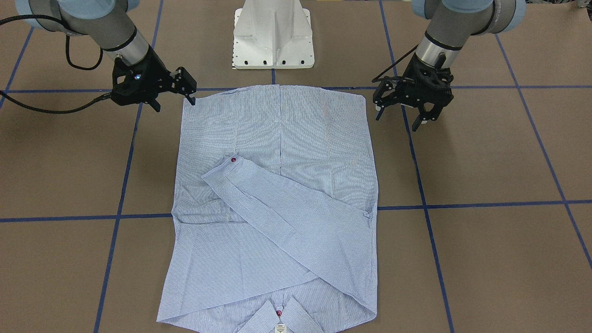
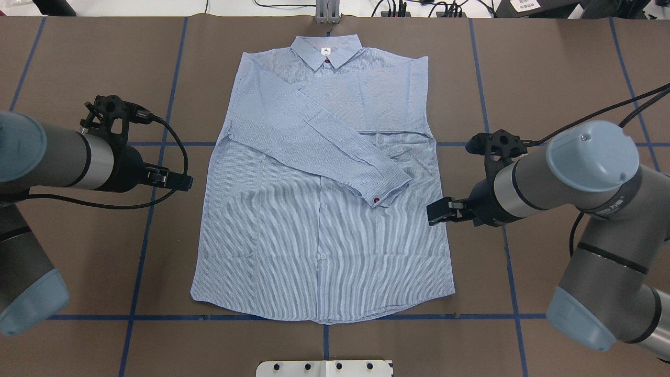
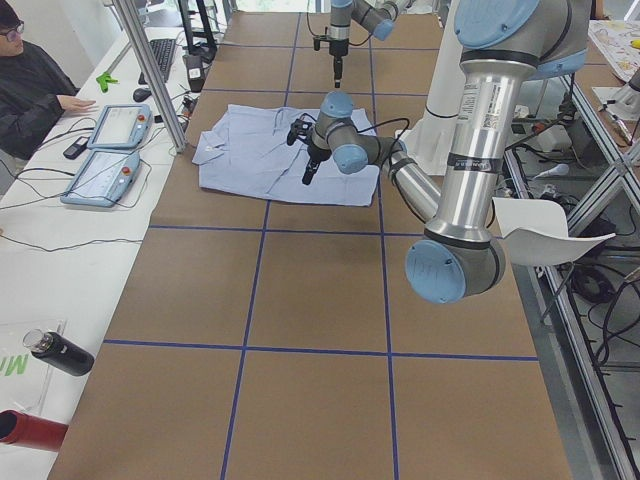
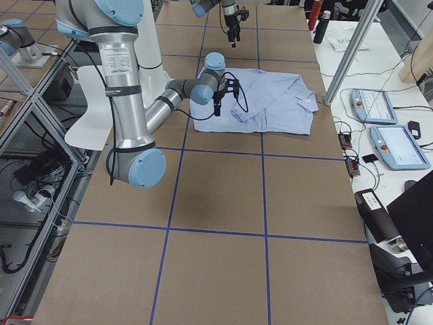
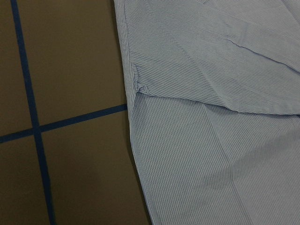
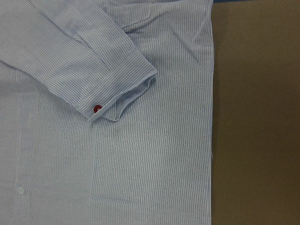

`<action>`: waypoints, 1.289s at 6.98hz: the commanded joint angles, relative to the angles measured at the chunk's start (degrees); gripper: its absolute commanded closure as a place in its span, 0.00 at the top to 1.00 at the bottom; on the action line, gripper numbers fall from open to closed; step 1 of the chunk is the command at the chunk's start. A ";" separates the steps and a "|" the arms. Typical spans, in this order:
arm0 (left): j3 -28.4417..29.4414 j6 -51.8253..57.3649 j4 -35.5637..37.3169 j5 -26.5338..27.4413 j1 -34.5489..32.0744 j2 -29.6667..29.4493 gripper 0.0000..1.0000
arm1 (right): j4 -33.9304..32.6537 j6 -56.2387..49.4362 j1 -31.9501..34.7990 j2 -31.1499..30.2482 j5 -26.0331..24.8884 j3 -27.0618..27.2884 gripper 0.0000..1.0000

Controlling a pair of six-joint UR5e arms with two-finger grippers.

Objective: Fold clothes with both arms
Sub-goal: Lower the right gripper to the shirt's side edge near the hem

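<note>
Front-facing view: the shirt (image 1: 277, 199) is lying flat mid-frame on the desk (image 1: 485, 185), sleeves folded across its front. At upper left the right hand (image 1: 174, 104) is gaping empty beside the hem corner. At upper right the left hand (image 1: 396, 121) is hanging open, holding nothing. Overhead, both are flanking the shirt.

The front-facing view cuts the shirt (image 1: 277, 208) at its collar (image 1: 277, 319), along the bottom edge. The diagonal sleeve (image 2: 314, 141) hides from you the cuff end of the other sleeve (image 2: 387, 104) and part of the chest pocket (image 2: 403, 149). Neither wrist camera shows you its own tool, only a patch of cloth and surface (image 5: 70, 70). In both side views the left tool (image 1: 396, 122) and right tool (image 1: 175, 106) are too small for you to read. The overhead view crops the left arm (image 2: 52, 157), right arm (image 2: 576, 178) and white pedestal (image 2: 324, 368).
</note>
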 commanded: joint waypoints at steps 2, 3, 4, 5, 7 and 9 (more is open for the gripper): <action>-0.19 -0.49 -0.05 -0.01 0.15 -0.23 1.00 | -0.36 0.57 -5.90 -0.04 -4.14 -1.39 1.00; -0.36 -0.49 -0.05 -0.01 0.15 -0.50 1.00 | -0.45 0.57 -5.92 -0.39 -4.15 -1.48 1.00; -0.53 -0.49 -0.05 -0.01 0.06 -0.59 1.00 | -0.45 0.57 -6.09 -0.83 -4.15 -2.18 1.00; -1.06 -0.58 -0.05 -0.01 0.24 -0.76 1.00 | -1.41 0.57 -6.36 -0.74 -4.15 -3.06 1.00; -0.98 -3.56 0.12 0.08 0.59 -2.77 1.00 | -4.40 0.57 -8.63 -0.66 -4.15 -3.15 0.99; -0.98 -3.57 0.04 0.08 0.68 -2.78 1.00 | -4.49 0.57 -10.40 -0.66 -3.97 -4.20 0.95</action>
